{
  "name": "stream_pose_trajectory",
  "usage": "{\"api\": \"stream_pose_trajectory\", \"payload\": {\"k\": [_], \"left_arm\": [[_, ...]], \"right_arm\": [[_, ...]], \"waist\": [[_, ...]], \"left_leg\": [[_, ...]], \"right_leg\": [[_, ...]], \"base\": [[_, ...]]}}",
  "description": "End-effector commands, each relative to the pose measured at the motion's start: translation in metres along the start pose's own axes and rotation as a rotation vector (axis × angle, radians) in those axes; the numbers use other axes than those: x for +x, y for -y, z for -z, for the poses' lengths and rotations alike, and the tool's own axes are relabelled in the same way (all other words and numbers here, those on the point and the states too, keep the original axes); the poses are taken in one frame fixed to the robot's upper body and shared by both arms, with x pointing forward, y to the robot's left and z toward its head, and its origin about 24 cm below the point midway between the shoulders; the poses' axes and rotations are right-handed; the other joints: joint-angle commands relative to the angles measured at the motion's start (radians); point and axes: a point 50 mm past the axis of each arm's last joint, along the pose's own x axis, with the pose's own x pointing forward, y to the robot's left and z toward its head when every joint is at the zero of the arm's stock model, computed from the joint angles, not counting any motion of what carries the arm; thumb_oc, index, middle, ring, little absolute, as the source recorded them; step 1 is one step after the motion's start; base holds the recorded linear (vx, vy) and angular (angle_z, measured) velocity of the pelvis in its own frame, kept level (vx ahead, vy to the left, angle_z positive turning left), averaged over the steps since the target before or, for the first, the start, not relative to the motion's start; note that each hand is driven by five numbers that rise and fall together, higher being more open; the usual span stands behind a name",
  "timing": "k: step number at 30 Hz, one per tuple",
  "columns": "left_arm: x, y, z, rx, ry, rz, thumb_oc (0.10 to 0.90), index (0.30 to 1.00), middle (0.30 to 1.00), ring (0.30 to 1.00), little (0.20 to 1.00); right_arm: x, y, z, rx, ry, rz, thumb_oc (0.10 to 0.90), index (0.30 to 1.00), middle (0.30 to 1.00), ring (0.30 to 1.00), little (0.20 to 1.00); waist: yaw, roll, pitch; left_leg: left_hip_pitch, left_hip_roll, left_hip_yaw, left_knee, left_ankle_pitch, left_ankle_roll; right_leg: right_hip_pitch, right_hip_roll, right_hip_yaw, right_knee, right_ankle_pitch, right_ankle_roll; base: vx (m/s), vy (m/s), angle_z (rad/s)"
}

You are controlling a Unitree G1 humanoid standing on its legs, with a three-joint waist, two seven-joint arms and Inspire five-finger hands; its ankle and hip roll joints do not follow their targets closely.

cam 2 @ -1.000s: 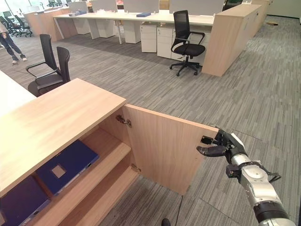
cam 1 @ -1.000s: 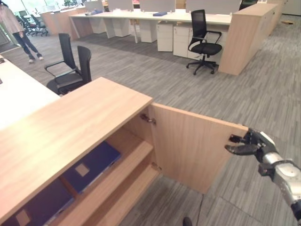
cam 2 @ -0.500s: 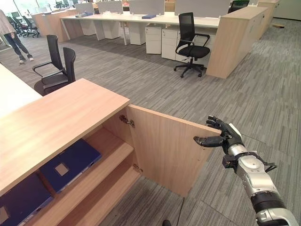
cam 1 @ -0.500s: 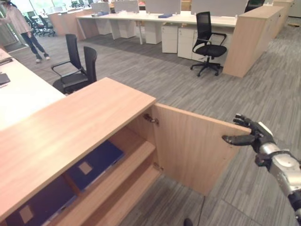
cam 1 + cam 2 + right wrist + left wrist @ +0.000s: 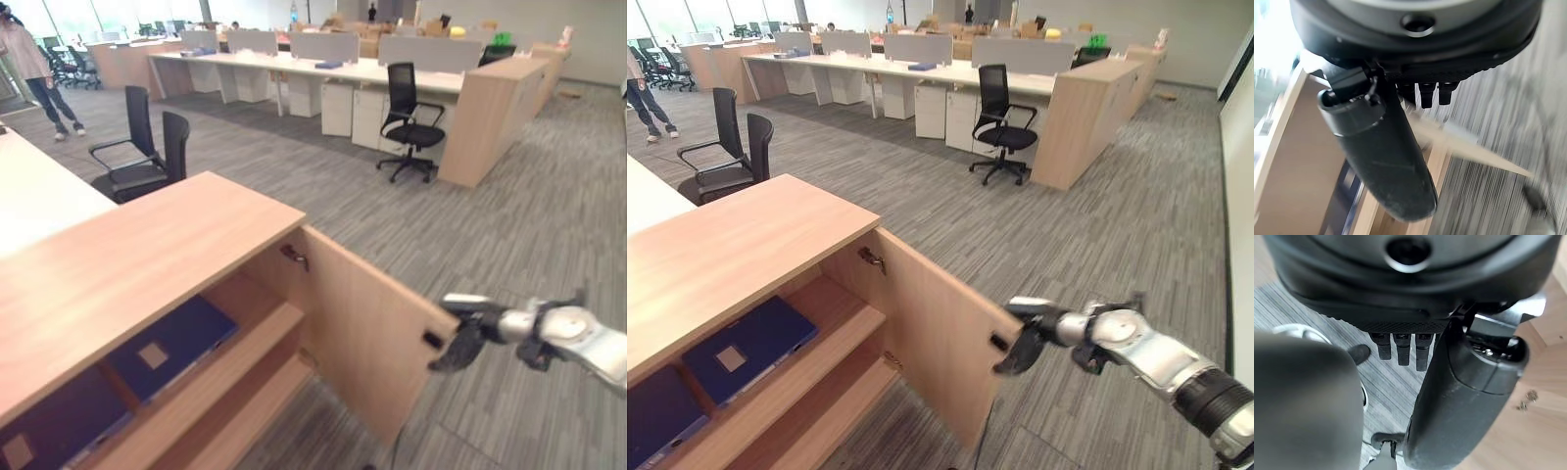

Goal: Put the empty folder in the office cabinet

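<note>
The right hand [image 5: 1024, 343] is at the free edge of the open cabinet door [image 5: 940, 338], with its thumb [image 5: 1382, 156] stretched out straight along the inner face of the door and its fingers [image 5: 1428, 94] on the other side of the edge. The fingers look loose rather than clenched, and the hand holds nothing. To the left of this hand, past the door, the cabinet [image 5: 127, 264] stands open with its upper shelf [image 5: 220, 357] in view. Two dark blue folders lie flat on that shelf: one folder [image 5: 749, 348] nearer the hand, and a second folder [image 5: 54, 426] further left. The lower shelf [image 5: 813, 416] sits beneath them. The left hand [image 5: 1459, 396] shows in its own wrist view above the grey carpet [image 5: 1386, 387], its fingers [image 5: 1400, 347] straight and its thumb extended, empty. Far beyond the right hand stands a black office chair [image 5: 999, 122] by a row of desks [image 5: 911, 78].
</note>
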Motion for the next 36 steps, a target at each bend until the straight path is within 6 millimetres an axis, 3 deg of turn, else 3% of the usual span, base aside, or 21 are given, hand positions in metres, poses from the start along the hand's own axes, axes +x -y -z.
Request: {"api": "stream_pose_trajectory", "payload": {"k": [1, 8, 11, 16, 22, 23, 25, 26, 27, 32, 33, 34, 35, 36], "left_arm": [[-0.001, -0.017, -0.020, 0.102, 0.048, -0.040, 0.800, 0.900, 0.900, 0.900, 0.900], [-0.001, -0.019, -0.020, 0.098, 0.043, -0.057, 0.800, 0.900, 0.900, 0.900, 0.900], [0.000, -0.016, -0.022, 0.098, 0.052, -0.064, 0.800, 0.900, 0.900, 0.900, 0.900], [0.000, -0.012, -0.029, 0.033, 0.094, -0.066, 0.800, 0.900, 0.900, 0.900, 0.900], [0.000, -0.012, -0.032, -0.045, 0.113, -0.052, 0.800, 0.900, 0.900, 0.900, 0.900], [0.000, -0.012, -0.032, -0.073, 0.114, -0.035, 0.800, 0.900, 0.900, 0.900, 0.900], [0.000, -0.011, -0.031, -0.084, 0.116, -0.025, 0.800, 0.900, 0.900, 0.900, 0.900], [0.000, -0.007, -0.026, -0.088, 0.105, -0.009, 0.800, 0.900, 0.900, 0.900, 0.900], [0.000, -0.008, -0.026, -0.087, 0.105, -0.009, 0.800, 0.900, 0.900, 0.900, 0.900], [0.000, -0.002, -0.016, -0.088, 0.098, 0.002, 0.800, 0.900, 0.900, 0.900, 0.900], [0.000, 0.000, -0.019, -0.096, 0.110, -0.002, 0.800, 0.900, 0.900, 0.900, 0.900], [0.001, 0.003, -0.028, -0.109, 0.132, -0.006, 0.800, 0.900, 0.900, 0.900, 0.900], [0.001, 0.006, -0.032, -0.111, 0.144, -0.004, 0.800, 0.900, 0.900, 0.900, 0.900], [0.001, 0.006, -0.032, -0.110, 0.146, -0.005, 0.800, 0.900, 0.900, 0.900, 0.900]], "right_arm": [[0.029, -0.037, -0.073, -0.038, 0.371, -0.309, 0.800, 0.900, 0.900, 0.900, 0.900], [0.043, -0.050, -0.066, 0.182, 0.466, -0.318, 0.800, 0.900, 0.900, 0.900, 0.900], [0.070, -0.070, -0.054, 0.471, 0.554, -0.300, 0.800, 0.900, 0.900, 0.900, 0.900], [0.088, -0.083, -0.038, 0.695, 0.609, -0.230, 0.800, 0.900, 0.900, 0.900, 0.900], [0.090, -0.078, -0.022, 0.587, 0.533, -0.140, 0.800, 0.900, 0.900, 0.900, 0.900], [0.095, -0.079, -0.006, 0.581, 0.450, -0.108, 0.800, 0.900, 0.900, 0.900, 0.900], [0.097, -0.076, 0.003, 0.570, 0.408, -0.059, 0.800, 0.900, 0.900, 0.900, 0.900], [0.100, -0.078, 0.022, 0.559, 0.321, 0.002, 0.800, 0.900, 0.900, 0.900, 0.900], [0.100, -0.078, 0.023, 0.559, 0.321, 0.002, 0.800, 0.900, 0.900, 0.900, 0.900], [0.104, -0.089, 0.088, 0.761, 0.118, 0.229, 0.800, 0.900, 0.900, 0.900, 0.900], [0.103, -0.089, 0.101, 0.788, 0.062, 0.293, 0.800, 0.900, 0.900, 0.900, 0.900], [0.098, -0.094, 0.128, 0.812, -0.072, 0.381, 0.800, 0.900, 0.900, 0.900, 0.900], [0.096, -0.099, 0.141, 0.844, -0.153, 0.408, 0.800, 0.900, 0.900, 0.900, 0.900], [0.097, -0.099, 0.141, 0.843, -0.151, 0.409, 0.800, 0.900, 0.900, 0.900, 0.900]], "waist": [[0.081, -0.040, 0.046], [0.092, -0.047, 0.046], [0.096, -0.045, 0.049], [0.106, -0.050, 0.062], [0.144, -0.059, 0.090], [0.168, -0.060, 0.104], [0.177, -0.060, 0.110], [0.201, -0.054, 0.121], [0.199, -0.054, 0.120], [0.254, -0.032, 0.151], [0.264, -0.025, 0.163], [0.271, -0.014, 0.173], [0.270, -0.010, 0.172], [0.270, -0.011, 0.174]], "left_leg": [[0.004, -0.071, 0.000, 0.015, 0.006, 0.003], [0.000, -0.068, -0.009, 0.018, 0.003, 0.008], [-0.001, -0.068, -0.017, 0.022, 0.001, 0.010], [-0.013, -0.058, -0.037, 0.026, 0.010, 0.005], [-0.065, -0.041, -0.105, 0.032, 0.044, -0.009], [-0.088, -0.036, -0.141, 0.029, 0.064, -0.015], [-0.100, -0.035, -0.164, 0.029, 0.074, -0.017], [-0.118, -0.032, -0.200, 0.026, 0.090, -0.021], [-0.120, -0.032, -0.203, 0.026, 0.091, -0.021], [-0.167, -0.031, -0.276, 0.032, 0.129, -0.030], [-0.186, -0.029, -0.278, 0.041, 0.148, -0.035], [-0.206, -0.017, -0.246, 0.052, 0.175, -0.042], [-0.209, -0.008, -0.209, 0.061, 0.180, -0.037], [-0.210, -0.008, -0.209, 0.062, 0.180, -0.037]], "right_leg": [[0.114, -0.020, 0.003, -0.010, -0.141, 0.061], [0.117, -0.022, -0.003, -0.005, -0.144, 0.057], [0.117, -0.020, -0.003, -0.003, -0.150, 0.051], [0.118, -0.013, -0.014, 0.004, -0.168, 0.044], [0.113, -0.010, -0.063, 0.014, -0.191, 0.031], [0.113, -0.010, -0.097, 0.015, -0.197, 0.025], [0.116, -0.010, -0.119, 0.016, -0.202, 0.020], [0.123, -0.012, -0.159, 0.017, -0.211, 0.015], [0.123, -0.012, -0.162, 0.017, -0.212, 0.015], [0.147, -0.020, -0.267, 0.019, -0.232, 0.004], [0.150, -0.025, -0.291, 0.021, -0.235, 0.003], [0.157, -0.042, -0.353, 0.021, -0.241, 0.000], [0.163, -0.050, -0.379, 0.022, -0.241, -0.004], [0.163, -0.050, -0.380, 0.022, -0.241, -0.004]], "base": [[0.00, 0.003, 0.21], [0.01, -0.003, 0.25], [0.01, -0.008, 0.03], [0.02, -0.042, -0.04], [-0.01, -0.078, 0.31], [-0.03, -0.102, 0.37], [0.00, -0.104, 0.80], [0.02, -0.103, 0.93], [0.02, -0.098, 0.67], [0.01, -0.060, 0.77], [-0.05, -0.012, 0.65], [-0.05, 0.008, 0.94], [-0.03, 0.014, 1.18], [0.00, 0.017, 1.31]]}}
